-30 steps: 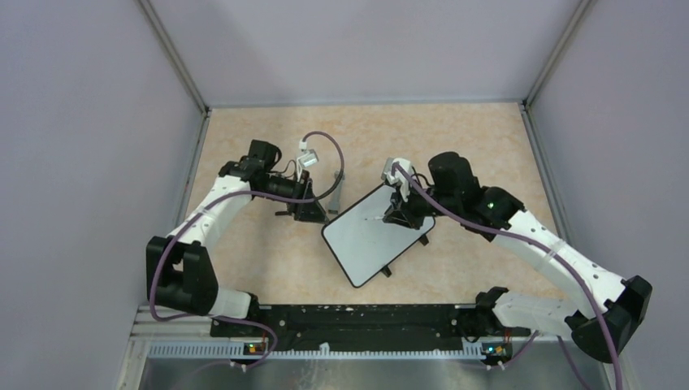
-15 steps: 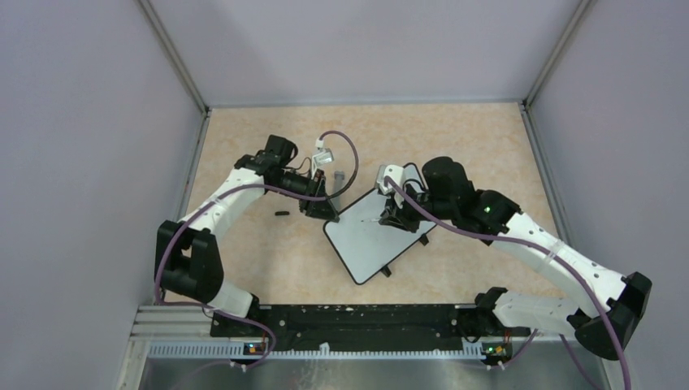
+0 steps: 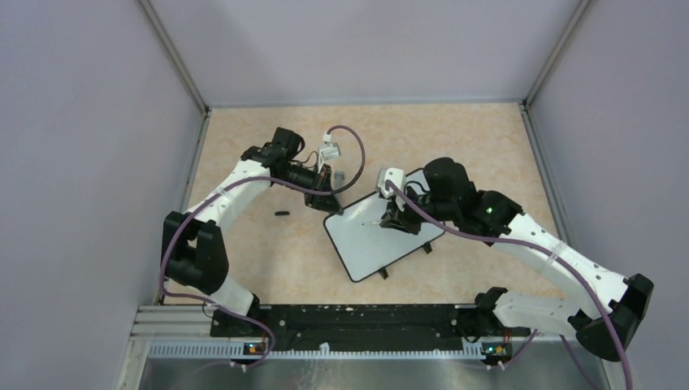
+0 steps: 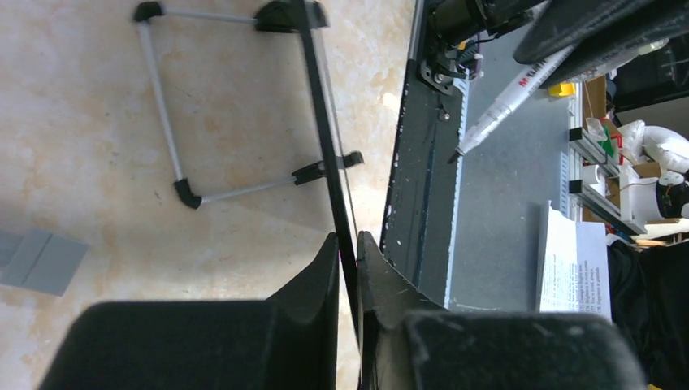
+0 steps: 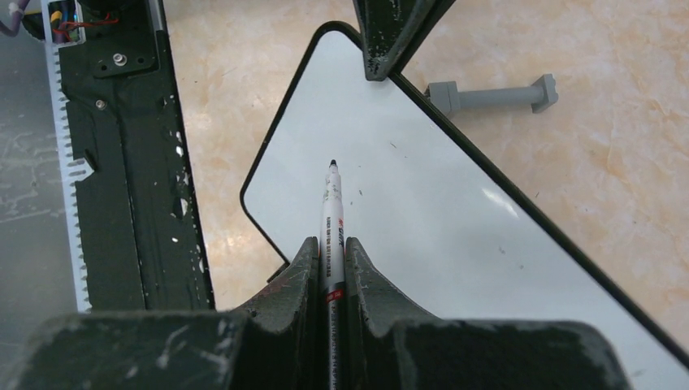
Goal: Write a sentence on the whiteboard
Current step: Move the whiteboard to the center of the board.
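The whiteboard (image 3: 378, 242) lies askew at mid-table, its face blank white (image 5: 422, 211); no sentence shows on it. My left gripper (image 3: 331, 203) is shut on the board's far-left rim. In the left wrist view that thin black rim (image 4: 323, 122) runs edge-on straight between the closed fingers of the gripper (image 4: 348, 245). My right gripper (image 3: 392, 218) hovers over the board's upper part, shut on a white marker (image 5: 332, 207). The uncapped black tip (image 5: 332, 165) points at the board, and I cannot tell whether it touches. The marker (image 4: 508, 93) also shows in the left wrist view.
A small black piece (image 3: 282, 214) lies on the beige table left of the board. A grey peg-like part (image 5: 496, 93) rests just beyond the board's far edge. The black base rail (image 3: 349, 318) runs along the near edge. The board's grey-rod stand with black feet (image 4: 166, 106) shows underneath it.
My left arm swung right to the board's far-left corner and its jaws closed on the rim. The board turned slightly. My right gripper barely moved, still holding the marker.
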Robot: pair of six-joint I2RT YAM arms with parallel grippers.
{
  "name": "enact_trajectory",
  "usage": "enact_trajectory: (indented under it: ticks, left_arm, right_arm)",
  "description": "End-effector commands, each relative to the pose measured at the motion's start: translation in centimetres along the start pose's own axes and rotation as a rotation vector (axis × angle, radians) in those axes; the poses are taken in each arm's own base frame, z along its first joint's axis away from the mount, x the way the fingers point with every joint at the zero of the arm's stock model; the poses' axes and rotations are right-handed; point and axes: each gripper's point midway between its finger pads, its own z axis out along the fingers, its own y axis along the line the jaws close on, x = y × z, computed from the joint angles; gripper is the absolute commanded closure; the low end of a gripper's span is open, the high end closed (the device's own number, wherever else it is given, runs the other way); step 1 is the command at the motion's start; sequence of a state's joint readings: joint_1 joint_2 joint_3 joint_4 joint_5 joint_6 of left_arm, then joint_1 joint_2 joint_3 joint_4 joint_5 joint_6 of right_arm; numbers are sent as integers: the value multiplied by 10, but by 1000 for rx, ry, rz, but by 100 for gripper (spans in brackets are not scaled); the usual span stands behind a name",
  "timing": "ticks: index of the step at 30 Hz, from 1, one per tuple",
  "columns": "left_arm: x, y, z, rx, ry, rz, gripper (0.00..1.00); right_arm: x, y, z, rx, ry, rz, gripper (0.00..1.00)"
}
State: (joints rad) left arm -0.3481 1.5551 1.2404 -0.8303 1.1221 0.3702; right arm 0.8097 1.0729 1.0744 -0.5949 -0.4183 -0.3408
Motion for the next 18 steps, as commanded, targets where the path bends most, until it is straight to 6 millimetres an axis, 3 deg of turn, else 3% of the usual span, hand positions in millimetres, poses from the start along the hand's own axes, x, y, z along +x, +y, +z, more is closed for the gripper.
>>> enact_trajectory:
  ticks: [1,7,13,18]
  left_arm:
    - [-14,4,1,7,-3,75,90]
    - [-17,9,7,21,28,69,93]
    - [-20,-1,10,44,1,4,74]
    - [-27,-8,-7,1,-69,10,68]
  right_arm:
    - [-15,5,-8,-17,-46,-53,100]
    - [-14,5,-8,-15,-42,-60,100]
    - [-13,-2,-5,21,-42,-45,100]
    - [-19,-5,-1,47,-56,-37,100]
